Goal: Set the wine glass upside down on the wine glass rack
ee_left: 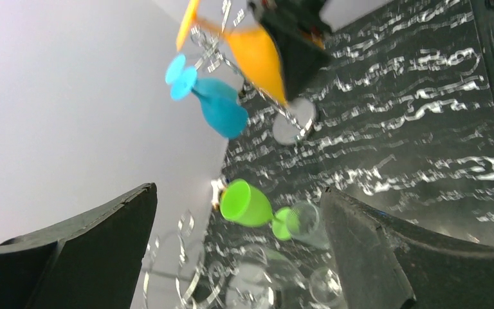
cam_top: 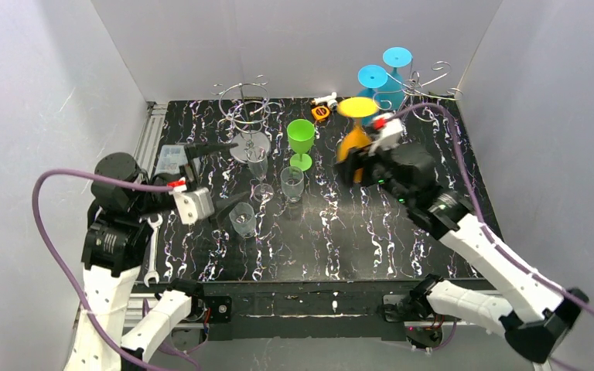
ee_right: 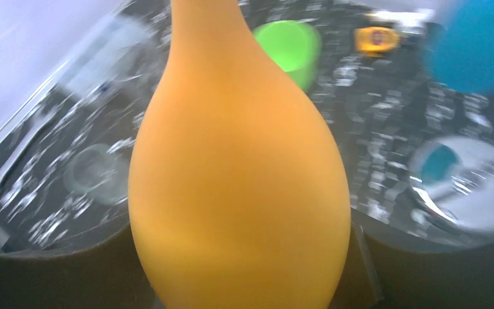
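My right gripper (cam_top: 356, 166) is shut on the bowl of an orange wine glass (cam_top: 353, 143), held upside down with its round foot on top. That bowl fills the right wrist view (ee_right: 238, 180), between the two dark fingers. Just behind it, at the back right, is the wire wine glass rack (cam_top: 425, 85), with two blue glasses (cam_top: 372, 76) hanging upside down on it. The rack's round base (ee_right: 469, 187) lies to the right of the bowl. My left gripper (cam_top: 228, 178) stands open over the left of the table, nothing between its fingers (ee_left: 103, 244).
A second wire rack (cam_top: 244, 104) stands at the back left. A green goblet (cam_top: 301, 139) and clear glasses (cam_top: 291, 184) (cam_top: 241, 219) stand mid-table. A yellow tape measure (cam_top: 321, 113) lies at the back, a wrench (cam_top: 152, 247) and a clear box (cam_top: 172, 158) at the left edge.
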